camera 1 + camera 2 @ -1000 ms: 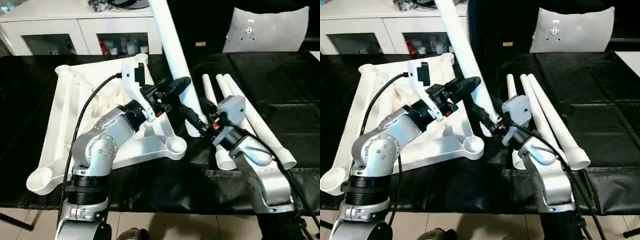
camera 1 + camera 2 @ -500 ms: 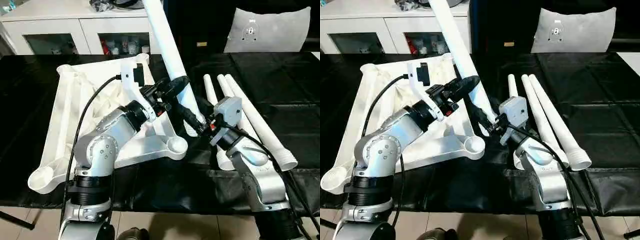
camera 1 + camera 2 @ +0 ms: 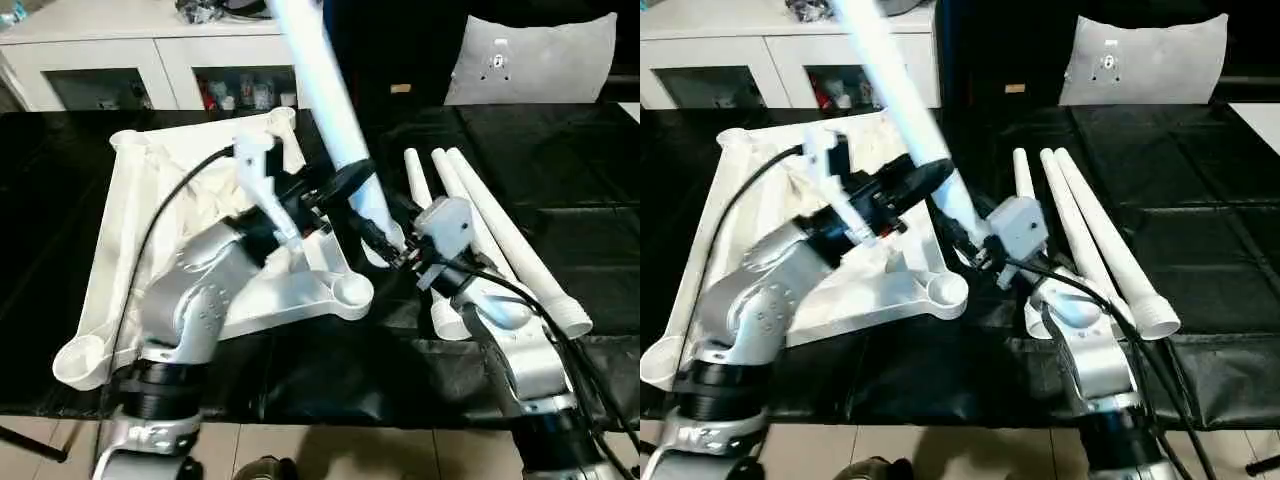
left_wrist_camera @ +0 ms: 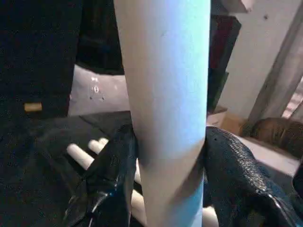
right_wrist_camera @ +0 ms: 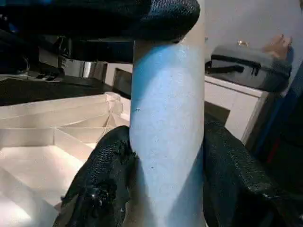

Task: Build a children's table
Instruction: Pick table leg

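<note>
held leg (image 3: 330, 110): top cut off, motion-blurred | its flared end: hidden behind right arm

Table top (image 3: 150, 215): white, ribbed underside. Held leg (image 3: 325, 90): white. Three spare legs (image 3: 500, 235): white. Table cover (image 3: 560, 170): black. Cabinet (image 3: 150, 50): white. Forearms (image 3: 205, 280): silver. Fingers (image 4: 111, 175): black.

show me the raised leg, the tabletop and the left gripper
raised leg (image 3: 330, 95), left eye view, mid shaft
tabletop (image 3: 120, 250), left eye view, left rim
left gripper (image 4: 165, 156), left wrist view, between fingertips
</note>
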Controlling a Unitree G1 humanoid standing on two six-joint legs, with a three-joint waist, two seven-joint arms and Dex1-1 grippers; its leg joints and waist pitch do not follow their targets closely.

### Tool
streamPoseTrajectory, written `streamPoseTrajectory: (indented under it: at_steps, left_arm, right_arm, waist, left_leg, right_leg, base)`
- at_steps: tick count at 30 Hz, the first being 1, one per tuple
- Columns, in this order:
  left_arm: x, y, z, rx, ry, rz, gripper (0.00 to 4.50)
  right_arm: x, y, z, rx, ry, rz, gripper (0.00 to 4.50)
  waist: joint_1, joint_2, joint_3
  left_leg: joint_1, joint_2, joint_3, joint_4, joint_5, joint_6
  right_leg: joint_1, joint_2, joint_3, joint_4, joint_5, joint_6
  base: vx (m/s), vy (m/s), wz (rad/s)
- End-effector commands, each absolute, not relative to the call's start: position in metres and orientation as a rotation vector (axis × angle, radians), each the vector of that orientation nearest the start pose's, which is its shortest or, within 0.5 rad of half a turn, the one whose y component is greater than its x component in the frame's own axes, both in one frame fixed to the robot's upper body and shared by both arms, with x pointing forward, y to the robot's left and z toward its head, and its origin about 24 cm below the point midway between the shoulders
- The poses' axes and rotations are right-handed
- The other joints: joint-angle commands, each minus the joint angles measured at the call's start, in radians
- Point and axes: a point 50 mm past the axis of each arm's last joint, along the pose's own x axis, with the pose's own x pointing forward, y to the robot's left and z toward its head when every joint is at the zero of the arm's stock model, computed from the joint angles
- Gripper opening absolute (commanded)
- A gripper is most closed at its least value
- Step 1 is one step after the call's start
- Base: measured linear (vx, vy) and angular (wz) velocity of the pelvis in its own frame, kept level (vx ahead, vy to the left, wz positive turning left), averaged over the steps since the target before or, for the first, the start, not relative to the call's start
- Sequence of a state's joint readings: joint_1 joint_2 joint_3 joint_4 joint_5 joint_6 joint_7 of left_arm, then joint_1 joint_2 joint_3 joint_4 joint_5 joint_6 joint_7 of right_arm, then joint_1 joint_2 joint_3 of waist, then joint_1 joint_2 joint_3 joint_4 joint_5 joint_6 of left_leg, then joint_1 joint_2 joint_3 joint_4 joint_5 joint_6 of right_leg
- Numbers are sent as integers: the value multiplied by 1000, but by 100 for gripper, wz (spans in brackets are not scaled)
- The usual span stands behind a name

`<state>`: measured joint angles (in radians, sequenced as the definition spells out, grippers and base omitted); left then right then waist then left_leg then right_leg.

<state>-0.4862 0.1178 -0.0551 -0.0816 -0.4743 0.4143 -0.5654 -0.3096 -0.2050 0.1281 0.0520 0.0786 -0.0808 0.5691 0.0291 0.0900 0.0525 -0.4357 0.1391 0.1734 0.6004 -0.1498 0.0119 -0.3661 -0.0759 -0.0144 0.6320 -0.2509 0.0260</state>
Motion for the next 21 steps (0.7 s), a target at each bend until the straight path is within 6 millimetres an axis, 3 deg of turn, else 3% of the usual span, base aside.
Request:
streamPoseTrajectory:
  at_steps: [1,4,8,13,16,19,21]
  left_arm:
    - [296,66,171,-73,-251,-1027,183]
    - [297,65,169,-34,-253,-1030,183]
    - [299,67,174,-277,-225,-998,183]
    - [301,68,172,-378,-194,-973,183]
    - [309,71,177,-488,-183,-895,183]
    - [312,71,180,-480,-178,-880,183]
    - [314,71,178,-451,-160,-861,183]
  right_arm:
    - [293,-101,99,-272,-209,806,189]
    - [296,-101,97,-278,-206,798,189]
    - [299,-99,97,-268,-220,799,189]
    - [302,-96,102,-215,-240,796,188]
    - [303,-93,108,-162,-255,806,188]
    - [305,-91,111,-145,-263,813,188]
    - [305,-90,112,-137,-257,820,188]
  waist:
    - [-6,-15,-67]
    - [-5,-12,-68]
    - [-5,-20,-72]
    - [-4,-19,-70]
    - [-6,-18,-69]
    - [-5,-17,-70]
    - [-5,-18,-66]
  left_leg:
    - [48,78,-33,-65,-206,85]
    - [48,80,-33,-66,-204,75]
    - [46,77,-27,-59,-166,91]
    - [47,77,-28,-60,-201,101]
    - [48,78,-29,-65,-230,86]
    - [53,77,-29,-67,-268,68]
    - [53,78,-30,-72,-306,45]
  right_leg:
    - [23,-60,22,-75,22,-237]
    - [23,-60,22,-73,25,-232]
    - [25,-61,20,-65,104,-270]
    - [23,-60,20,-69,34,-269]
    - [22,-58,20,-72,-3,-268]
    - [18,-57,20,-76,-50,-261]
    - [14,-58,22,-83,-107,-237]
  base:
    - [0,0,0]
    - [0,0,0]
    - [0,0,0]
    - [0,0,0]
    - [0,0,0]
    - [0,0,0]
    - [0,0,0]
